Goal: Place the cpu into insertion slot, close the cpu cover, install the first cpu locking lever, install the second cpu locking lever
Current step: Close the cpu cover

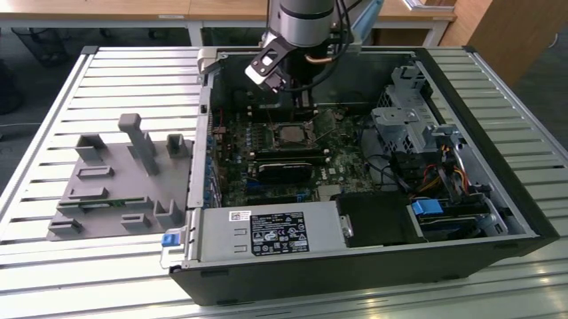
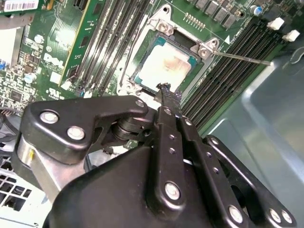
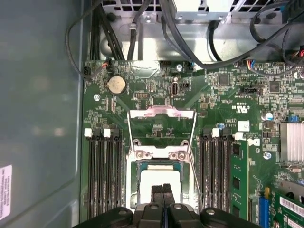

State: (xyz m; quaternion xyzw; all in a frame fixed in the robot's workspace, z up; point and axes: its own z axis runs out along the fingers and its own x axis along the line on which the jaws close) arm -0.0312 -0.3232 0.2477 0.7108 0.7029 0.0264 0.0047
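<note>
Currently my black tool (image 3: 162, 189) is clenched empty, tips near the dull silver square cpu (image 3: 160, 176) seated in the silver-rimmed insertion slot (image 3: 159, 164). The thin silver-frame cpu cover (image 3: 161, 113) lies open; I'd press its rim evenly, sparing the cpu.

black label (image 1: 281, 234) on power supply (image 1: 217, 242): print too small to read | sticker (image 3: 4, 190) on case wall (image 3: 42, 118): illegible | motherboard (image 3: 152, 107): white silkscreen logo (image 2: 53, 59), certification marks (image 3: 241, 108)

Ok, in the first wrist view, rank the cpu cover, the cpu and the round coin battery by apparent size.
1. cpu cover
2. cpu, its near edge hidden by the gripper
3. coin battery
</note>
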